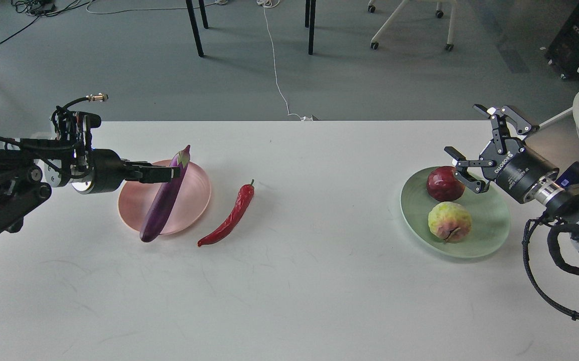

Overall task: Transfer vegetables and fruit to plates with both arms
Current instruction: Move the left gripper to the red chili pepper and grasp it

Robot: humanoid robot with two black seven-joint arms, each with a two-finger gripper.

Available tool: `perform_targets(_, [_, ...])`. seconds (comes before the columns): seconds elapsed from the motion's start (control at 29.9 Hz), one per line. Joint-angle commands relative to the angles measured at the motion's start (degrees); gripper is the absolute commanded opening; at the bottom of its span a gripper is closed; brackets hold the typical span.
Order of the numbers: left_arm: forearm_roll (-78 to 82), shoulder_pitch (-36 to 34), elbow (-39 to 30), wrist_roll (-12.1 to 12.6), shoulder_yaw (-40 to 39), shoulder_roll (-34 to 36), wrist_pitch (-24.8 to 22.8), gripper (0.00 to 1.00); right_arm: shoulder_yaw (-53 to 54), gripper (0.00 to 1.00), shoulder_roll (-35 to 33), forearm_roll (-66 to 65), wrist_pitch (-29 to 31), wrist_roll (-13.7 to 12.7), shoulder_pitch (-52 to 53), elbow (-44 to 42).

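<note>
Head view shows the left arm (23, 173) reaching in low and nearly level from the left edge, its wrist turned so the left gripper (169, 173) points rightward over the white table (289, 281). Its fingers are open beside the upper part of the purple eggplant (165, 195), which rests tilted, stem end up and away, lower tip down toward the viewer over the near rim of the pink plate (189, 200); whether that tip touches the rim or table cannot be told. Just right of that gripper, beside the plate and on the table, lies the red chili pepper (228, 216), stem pointing away.

On the opposite side, the right arm (565, 200) comes in from the right edge, angled up and leftward. The right gripper (470, 150) has its fingers spread wide apart and holds nothing; its lower finger sits close by the pomegranate (442, 183). That fruit rests on the green plate (490, 225), with the yellow-green fruit (449, 221) just nearer on the same plate.
</note>
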Motion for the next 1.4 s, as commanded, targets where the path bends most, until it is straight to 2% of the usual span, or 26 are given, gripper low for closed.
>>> perform_targets(0.0, [1.30, -2.34, -6.17, 0.13, -0.07, -0.35, -0.09, 0.99, -0.01, 0.96, 0.07, 0.00, 0.00, 0.00, 0.00, 0.01])
perform_targets(0.13, [1.64, -3.22, -11.89, 1.35, 0.01, -2.62, -0.09, 0.99, -0.01, 0.96, 0.08, -0.35, 0.00, 0.00, -0.09, -0.08])
perform_targets(0.27, [8.65, -2.61, -11.99, 1.54, 0.28, -7.11, 0.00, 0.98, 0.08, 0.96, -0.01, -0.44, 0.00, 0.00, -0.35, 0.01])
perform_targets(0.37, [14.91, -1.82, -10.59, 1.27, 1.06, -10.10, 0.00, 0.98, 0.08, 0.96, -0.10, -0.44, 0.00, 0.00, -0.44, 0.01])
perform_targets(0.6, [15.71, -1.47, -2.24, 1.45, 2.47, -17.22, 0.18, 0.97, 0.17, 0.96, -0.19, -0.44, 0.00, 0.00, -0.96, 0.01])
perform_targets(0.97, [15.80, 1.79, 2.77, 1.54, 5.99, -18.02, 4.83, 0.97, 0.17, 0.96, -0.36, -0.44, 0.00, 0.00, -1.05, 0.10])
perform_targets(1.2, [15.80, 2.49, 3.13, 1.54, 5.99, -17.93, 4.92, 0.96, 0.17, 0.96, -0.28, -0.44, 0.00, 0.00, -1.05, 0.19])
perform_targets(1.37, [15.89, 3.28, 3.30, 1.80, 6.08, -18.02, 4.84, 0.88, 0.17, 0.96, -0.28, -0.44, 0.00, 0.00, -1.14, 0.19])
